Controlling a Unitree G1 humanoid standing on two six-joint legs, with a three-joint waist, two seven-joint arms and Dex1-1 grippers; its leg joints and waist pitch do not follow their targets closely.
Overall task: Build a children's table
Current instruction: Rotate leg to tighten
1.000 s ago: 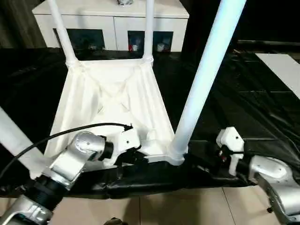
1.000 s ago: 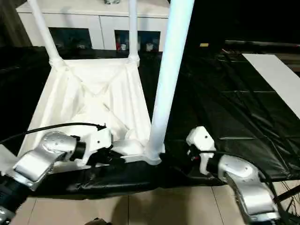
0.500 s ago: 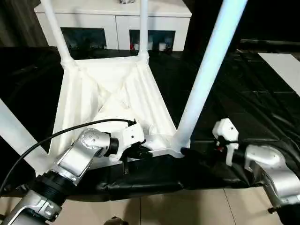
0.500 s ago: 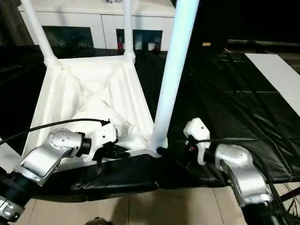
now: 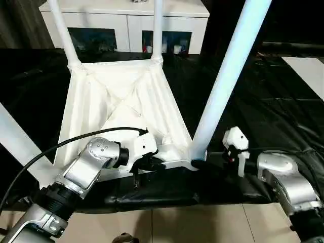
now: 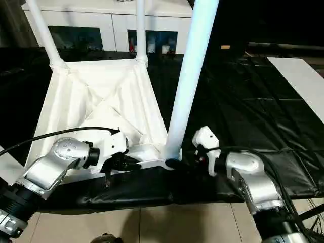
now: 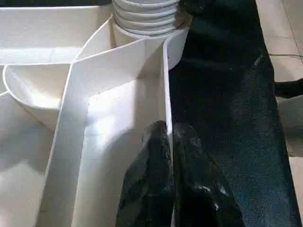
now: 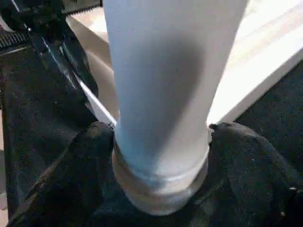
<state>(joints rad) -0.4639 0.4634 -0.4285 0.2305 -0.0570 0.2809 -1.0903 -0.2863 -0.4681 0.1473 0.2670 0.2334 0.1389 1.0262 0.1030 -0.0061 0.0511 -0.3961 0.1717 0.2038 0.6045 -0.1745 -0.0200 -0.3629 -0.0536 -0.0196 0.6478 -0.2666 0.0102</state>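
A: While the upturned tabletop (image 5: 121, 101) is lying underside-up on the black sheet (image 5: 283, 116), its near rim is pinched by the left gripper (image 7: 169, 142); the two black fingers are seen pressed together with the thin white wall between them.

B: And the near right leg (image 5: 228, 76) is flanked at its base by the right gripper (image 8: 161, 142); the fingers (image 8: 90, 161) are set apart on either side, right against the collar by the look of it, though whether it is truly clamped cannot be told.

A: Two far legs are seen standing in their sockets, the far left leg (image 5: 61, 30) and the far right leg (image 5: 158, 28); a fourth leg (image 5: 20, 147) is seen slanting up near the left forearm.

B: Trouble could be expected at that collar; if the leg is turned while sitting crooked in its socket, it could be jammed or tipped.

A: The rim could also be lost; it is thin and smooth, so the tabletop might be spun or dragged across the slick sheet towards the near edge.

B: The cable (image 5: 76, 143) over the left wrist could be snagged as well.
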